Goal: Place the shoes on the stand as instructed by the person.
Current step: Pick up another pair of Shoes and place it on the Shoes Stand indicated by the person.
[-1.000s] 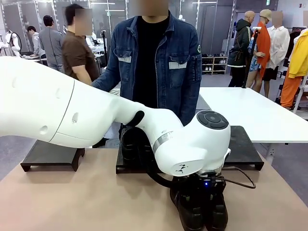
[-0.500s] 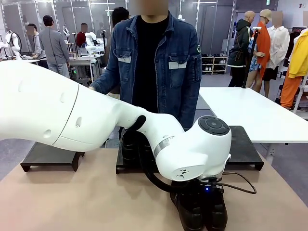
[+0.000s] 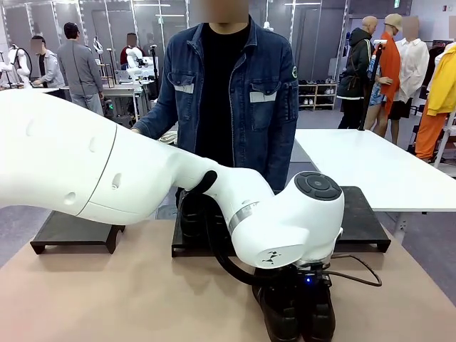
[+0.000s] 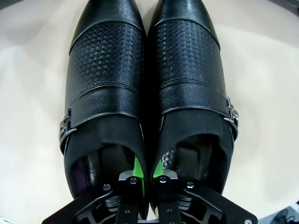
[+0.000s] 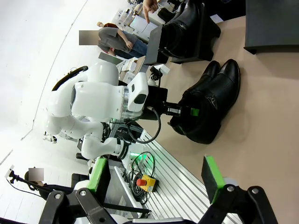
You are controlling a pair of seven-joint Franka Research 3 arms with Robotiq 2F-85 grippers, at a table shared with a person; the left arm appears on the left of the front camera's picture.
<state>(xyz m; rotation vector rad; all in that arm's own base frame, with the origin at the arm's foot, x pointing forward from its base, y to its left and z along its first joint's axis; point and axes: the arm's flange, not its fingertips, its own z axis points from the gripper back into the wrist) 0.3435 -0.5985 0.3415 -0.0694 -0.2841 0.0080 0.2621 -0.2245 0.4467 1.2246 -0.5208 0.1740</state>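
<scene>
- Left gripper (image 4: 145,170): the pads (image 4: 137,169) are squeezing together on the two touching inner walls of the near pair (image 4: 107,79). One finger is dipping into each shoe opening.
- The near pair is resting soles-down on the table (image 3: 107,299), in front of the stands. As far as I can tell, it is not lifted yet.
- Right gripper (image 5: 155,171): the fingers are standing wide apart, holding nothing, well apart from the shoes.
- Change over the last second: the left arm (image 3: 107,164) is sinking a touch at the wrist, then nearly stopping, and the pair is not shifting. I am reading this as the grasp settling, with the lift toward a stand coming next.
- Shoe count: four, making two pairs. The second pair (image 3: 194,214) is standing on the middle stand (image 3: 187,246), partly hidden behind the arm.
- Stand count: three low dark ones, by my judgement. The left stand (image 3: 71,228) and right stand (image 3: 360,214) are showing bare tops.
- The person (image 3: 228,92) is standing just behind the middle stand. The arm is hiding both hands in the front view, so I cannot read the instructed spot.
</scene>
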